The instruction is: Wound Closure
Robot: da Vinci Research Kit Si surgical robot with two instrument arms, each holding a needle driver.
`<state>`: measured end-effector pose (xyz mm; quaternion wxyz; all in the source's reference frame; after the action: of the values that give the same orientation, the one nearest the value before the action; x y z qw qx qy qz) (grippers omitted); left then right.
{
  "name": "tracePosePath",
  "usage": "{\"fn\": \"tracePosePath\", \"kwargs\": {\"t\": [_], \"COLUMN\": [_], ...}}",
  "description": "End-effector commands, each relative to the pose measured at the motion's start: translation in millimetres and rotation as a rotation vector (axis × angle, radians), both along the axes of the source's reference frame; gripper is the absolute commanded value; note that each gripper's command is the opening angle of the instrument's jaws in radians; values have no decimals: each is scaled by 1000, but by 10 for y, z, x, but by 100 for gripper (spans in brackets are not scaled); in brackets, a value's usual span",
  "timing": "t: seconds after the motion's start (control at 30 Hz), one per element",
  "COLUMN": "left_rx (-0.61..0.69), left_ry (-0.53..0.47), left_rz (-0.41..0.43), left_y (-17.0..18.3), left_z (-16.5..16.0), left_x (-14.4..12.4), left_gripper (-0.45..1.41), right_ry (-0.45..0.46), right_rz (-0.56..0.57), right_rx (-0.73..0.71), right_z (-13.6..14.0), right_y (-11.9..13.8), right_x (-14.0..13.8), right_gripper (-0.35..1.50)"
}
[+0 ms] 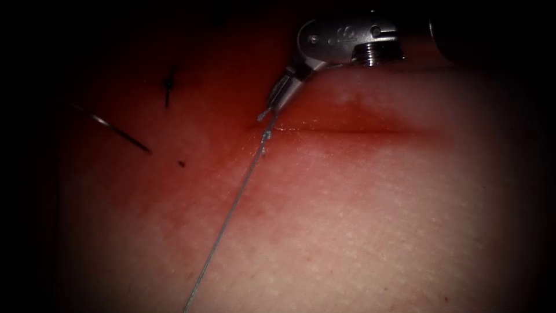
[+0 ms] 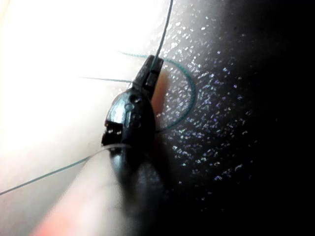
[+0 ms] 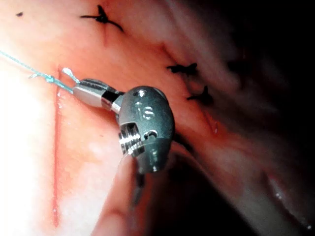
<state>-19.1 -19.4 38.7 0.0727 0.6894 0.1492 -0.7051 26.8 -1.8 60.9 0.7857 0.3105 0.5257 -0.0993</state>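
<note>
- Where the cut (image 1: pixel 347 128) runs as a dark red line across the tissue (image 1: pixel 376 220) in the endoscope view, the thread (image 1: pixel 231 208) meets its left end, with a small knot (image 1: pixel 266 135) sitting there and a short tail (image 1: pixel 263 115) sticking out just above it.
- From the knot the thread runs straight down and to the left, across the pale tissue to the picture's lower edge.
- The right arm's tool (image 1: pixel 277 99) comes down from the upper right, its jaws pressed together on the thread just above the knot; the right wrist view shows the same grip (image 3: pixel 78 88), with the knot (image 3: pixel 49 77) and the tail (image 3: pixel 69 73) right at the jaw tips beside the red line of the cut (image 3: pixel 57 147).
- The needle (image 1: pixel 119 132) lies well to the left of the cut, a thin dark sliver with a bright glint on the tissue; whether its tip is in the tissue I cannot tell, and neither tool holds it.
- A finished dark stitch (image 1: pixel 168 84) sits above the needle; the right wrist view shows three such stitches, one of them at (image 3: pixel 102 17).
- In the left wrist view the left arm's tool (image 2: pixel 150 71) has its jaws closed on the thread (image 2: pixel 165 29), which runs on past the tips, while another length curves in a loop (image 2: pixel 189 93) beside it.
</note>
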Motion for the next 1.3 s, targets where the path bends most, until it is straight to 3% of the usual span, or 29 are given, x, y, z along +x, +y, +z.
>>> {"fn": "tracePosePath", "kwargs": {"t": [0.03, 0.37, 0.63, 1.03, 1.3], "left_rx": [-2, -4, 5, 16, 32], "left_ry": [-3, -11, -15, -8, -15], "left_rz": [2, 11, 2, 16, 34], "left_y": [-4, -16, -1, -25, -31], "left_z": [5, -15, -11, -2, 4], "left_x": [-7, -20, -39, -38, -39], "left_gripper": [-45, -45, -45, -45, -45], "right_ry": [-9, -60, -133, -170, -221], "right_rz": [20, 237, 453, 507, 537], "right_rx": [0, 35, 61, 71, -24], "right_z": [5, 8, 16, 20, 20], "right_y": [6, 26, 37, 7, 2], "right_x": [5, -10, -32, -39, -41], "right_gripper": [-35, -35, -35, -35, -35]}}
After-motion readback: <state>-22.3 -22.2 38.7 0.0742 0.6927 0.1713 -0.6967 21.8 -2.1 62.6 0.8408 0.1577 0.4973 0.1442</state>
